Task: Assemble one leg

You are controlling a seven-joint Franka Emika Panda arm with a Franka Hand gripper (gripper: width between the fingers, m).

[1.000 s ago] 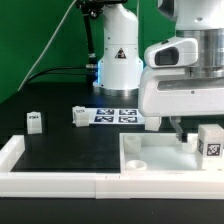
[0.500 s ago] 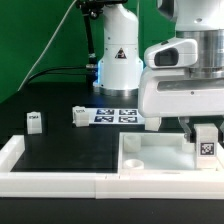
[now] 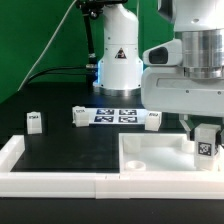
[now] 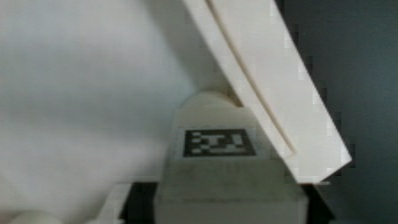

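Gripper (image 3: 205, 133) closed on the leg (image 3: 205, 143), held in the square piece (image 3: 150, 160) at the exterior view's right.

Insertion step, judged under way: the tagged leg (image 4: 221, 150) stands upright between the fingers, in the piece's near right corner. It is already in the corner hole and being turned home. Three spare legs (image 3: 34, 121) lie near the marker board (image 3: 115, 115).

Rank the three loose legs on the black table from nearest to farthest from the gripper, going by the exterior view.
The gripper is at the exterior view's right, holding a tagged leg in the square tray piece.
1. The leg by the marker board's right end, nearest.
2. The leg at the board's left end, middle.
3. The leg at far left, farthest.
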